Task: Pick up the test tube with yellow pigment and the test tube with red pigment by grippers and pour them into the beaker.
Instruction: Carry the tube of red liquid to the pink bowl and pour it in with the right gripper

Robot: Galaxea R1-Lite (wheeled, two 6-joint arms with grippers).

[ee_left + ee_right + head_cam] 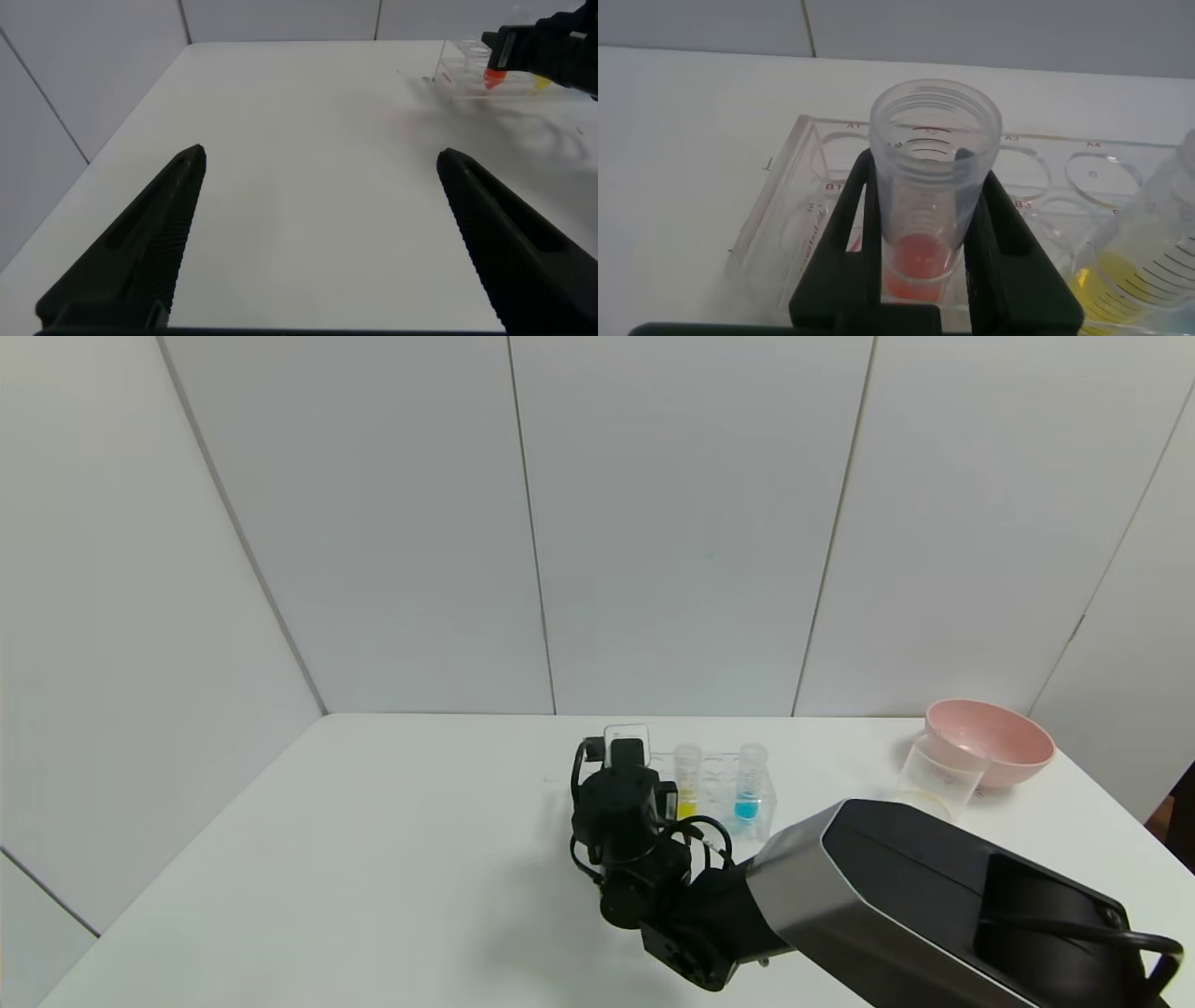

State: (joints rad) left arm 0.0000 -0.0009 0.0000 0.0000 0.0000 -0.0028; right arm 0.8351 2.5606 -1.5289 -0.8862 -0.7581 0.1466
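Observation:
The test tube with red pigment stands in the clear rack, orange-red liquid at its bottom. My right gripper is around it, one black finger pressed on each side. In the head view that gripper is at the rack's left end, hiding the tube. The test tube with yellow pigment stands in the rack beside it and also shows in the right wrist view. The beaker stands far right. My left gripper is open over bare table, away from the rack.
A tube with blue liquid stands in the rack's right part. A pink bowl sits behind the beaker at the table's right corner. My right arm crosses the front right of the table. White walls close the back and sides.

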